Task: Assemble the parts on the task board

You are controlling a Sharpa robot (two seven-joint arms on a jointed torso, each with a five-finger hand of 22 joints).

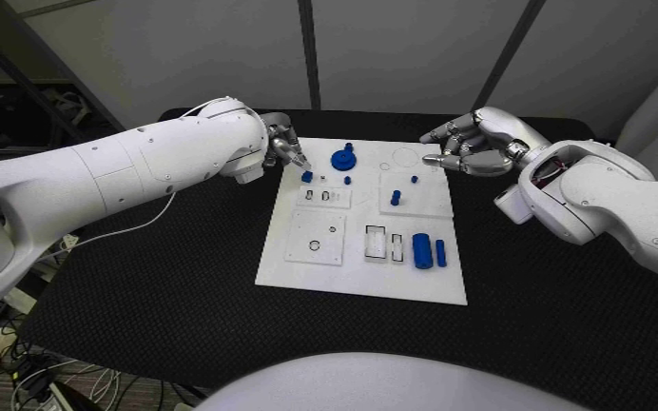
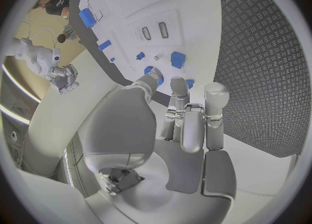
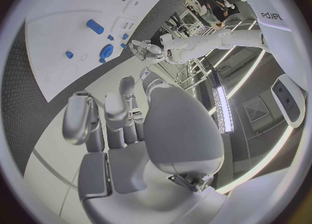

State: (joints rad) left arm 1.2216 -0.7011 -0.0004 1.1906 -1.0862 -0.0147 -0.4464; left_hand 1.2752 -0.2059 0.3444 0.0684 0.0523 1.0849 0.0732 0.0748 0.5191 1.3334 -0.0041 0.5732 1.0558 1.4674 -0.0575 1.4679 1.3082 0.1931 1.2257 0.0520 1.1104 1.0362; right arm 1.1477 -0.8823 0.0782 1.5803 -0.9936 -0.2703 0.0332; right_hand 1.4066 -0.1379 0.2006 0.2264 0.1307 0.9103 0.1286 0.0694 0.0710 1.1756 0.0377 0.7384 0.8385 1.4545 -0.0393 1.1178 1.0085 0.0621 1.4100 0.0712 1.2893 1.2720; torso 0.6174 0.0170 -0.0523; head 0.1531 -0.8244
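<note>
1. The step in hand looks like a pick-up at the far left of the task board: the left hand is lowered over that edge, fingertips right at a small blue part. Whether it already pinches that piece I cannot tell — the fingers hide the contact.
2. The right hand hovers over the board's far right corner, fingers curled loosely, grasping nothing.
3. Other parts lie on the board: a round blue knob near the far edge, a short peg mid-board, and a blue cylinder in the near right area beside rectangular slots.
4. Next, I judge, the small part must be secured between fingertips, lifted clear and carried to its matching recess — a fine, squarely aligned placement.
5. The board rests on a black, textured table; grey panelled walls stand behind, and cables trail off at the left
</note>
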